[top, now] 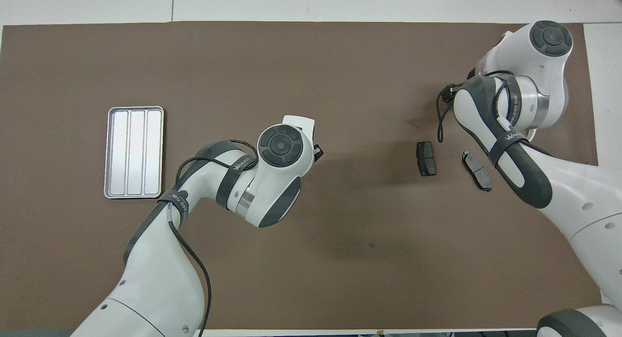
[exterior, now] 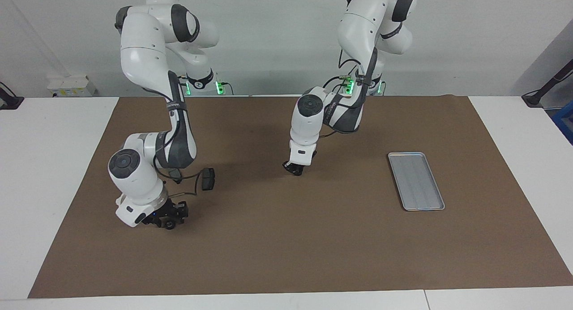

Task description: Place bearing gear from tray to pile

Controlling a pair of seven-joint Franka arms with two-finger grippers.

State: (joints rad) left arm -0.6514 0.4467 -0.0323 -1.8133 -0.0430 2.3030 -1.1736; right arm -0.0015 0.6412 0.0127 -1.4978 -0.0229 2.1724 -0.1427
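- Tray [exterior: 416, 181] [top: 136, 152] lies flat on the brown mat [exterior: 286, 247] [top: 311, 60] toward the left arm's end of the counter [exterior: 53, 167], well apart from both arms. Its silver ridged floor faces up.
- Of the pile, two dark grey pads show on the mat toward the right arm's end. One pad [exterior: 208, 179] [top: 426, 158] lies in the open; the other pad [exterior: 175, 173] [top: 477, 170] lies beside it and is partly covered by the right arm [exterior: 134, 171] [top: 525, 108] in the facing view.
- Right jaws hang low over the mat close to the pads, touching neither. Whether they are spread or pressed together cannot be told.
- A small dark round shape [exterior: 170, 226] sits at the tip of the right jaws. It cannot be told whether this is the bearing gear or part of the jaws.
- In the overhead view the right arm's wrist covers the right jaws.
- Left arm [exterior: 309, 117] [top: 272, 171] bends down over the middle of the mat. The left jaws point down, low over bare mat, most likely closed on a thing that cannot be made out.
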